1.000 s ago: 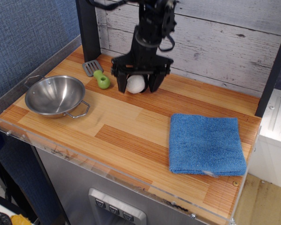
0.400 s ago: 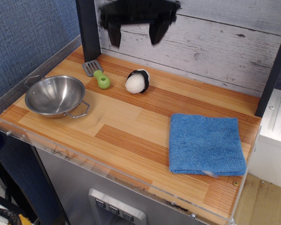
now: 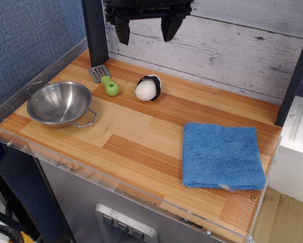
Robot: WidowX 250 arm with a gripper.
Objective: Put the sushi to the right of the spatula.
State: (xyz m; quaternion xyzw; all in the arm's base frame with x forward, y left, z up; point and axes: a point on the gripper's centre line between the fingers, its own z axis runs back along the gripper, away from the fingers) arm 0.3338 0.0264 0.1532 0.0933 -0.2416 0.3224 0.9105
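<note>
Up at the top edge, the black tool (image 3: 146, 28) hangs with its two fingers spread, gripping nothing. Below it, the white egg-shaped rice sushi with a black band (image 3: 148, 88) lies on the striped wooden surface (image 3: 141, 136), just right of the grey slotted spatula with a chunky lime-green handle (image 3: 104, 80).
</note>
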